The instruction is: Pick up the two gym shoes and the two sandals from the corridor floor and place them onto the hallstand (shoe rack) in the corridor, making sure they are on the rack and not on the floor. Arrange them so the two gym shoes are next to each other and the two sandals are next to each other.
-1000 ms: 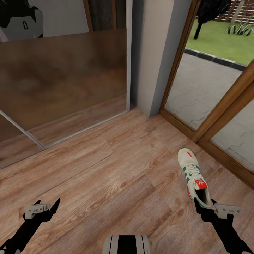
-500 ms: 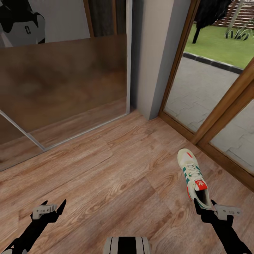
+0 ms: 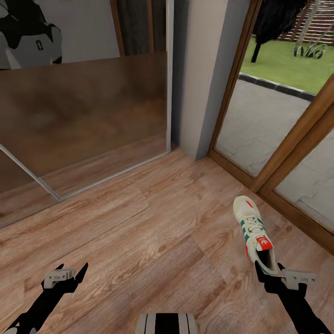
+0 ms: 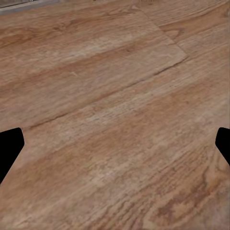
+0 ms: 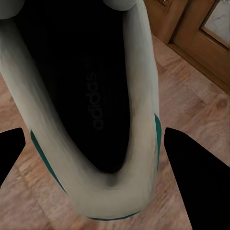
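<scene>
Nearest to us, at the lower edge of the head view, sits the striped top of our own base (image 3: pixel 167 323). To its left our left gripper (image 3: pixel 65 274) hangs over bare corridor floor (image 3: pixel 153 232), and in the left wrist view its fingers (image 4: pixel 9 148) sit far apart at the two edges with nothing but planks between them. To the right, our right gripper (image 3: pixel 271 273) is at the heel of a gym shoe (image 3: pixel 254 233). In the right wrist view we look straight down into the gym shoe's dark opening (image 5: pixel 91 105), and the two fingertips (image 5: pixel 191 182) stand on either side of the heel; we cannot tell whether they touch it. The shoe, toe pointing away from us, is white with green stripes and a red tongue label. Just beyond it runs a wooden door frame (image 3: pixel 283 153) with glass, and paving and grass outside. Further off, a grey wall corner (image 3: pixel 204 83) stands in the middle, and a mirrored sliding panel (image 3: pixel 83 111) fills the left.
</scene>
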